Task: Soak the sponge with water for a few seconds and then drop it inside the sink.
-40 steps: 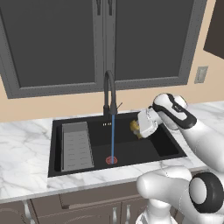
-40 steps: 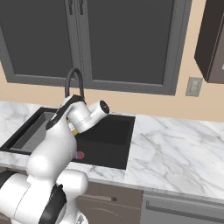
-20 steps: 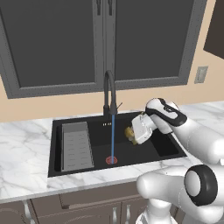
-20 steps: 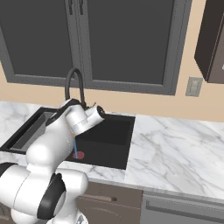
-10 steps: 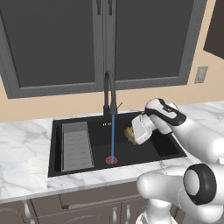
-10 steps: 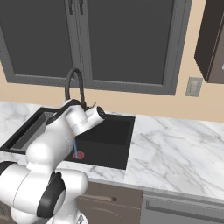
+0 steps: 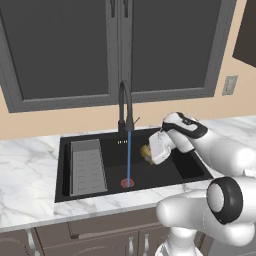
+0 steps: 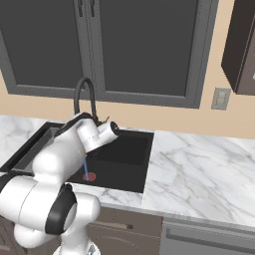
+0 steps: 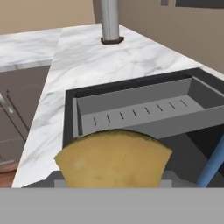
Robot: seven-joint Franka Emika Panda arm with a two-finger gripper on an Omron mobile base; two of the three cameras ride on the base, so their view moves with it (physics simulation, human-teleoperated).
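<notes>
The yellow-brown sponge [image 7: 145,152] hangs over the right half of the black sink [image 7: 156,176], with my gripper [image 7: 149,153] shut on it. A thin blue stream of water [image 7: 129,156] falls from the tall black faucet [image 7: 124,106] to the red-ringed drain [image 7: 127,183]. The sponge sits just right of that stream, a small gap apart. In the hand view the sponge [image 9: 114,159] covers my fingertips, and the water [image 9: 212,166] slants past at the lower right. From the right base view my arm hides the sponge, and the water [image 8: 85,167] and sink [image 8: 128,150] show beside it.
A grey ribbed rack [image 7: 87,167] fills the left part of the basin, and the hand view looks across it [image 9: 144,112]. White marble counter [image 8: 199,169] surrounds the sink. Dark cabinet doors [image 7: 65,45] and a wall outlet [image 7: 229,85] stand behind.
Over two seconds the hand has carried the sponge left and slightly down, closer to the stream. It has kept easing slowly left over the last half second.
</notes>
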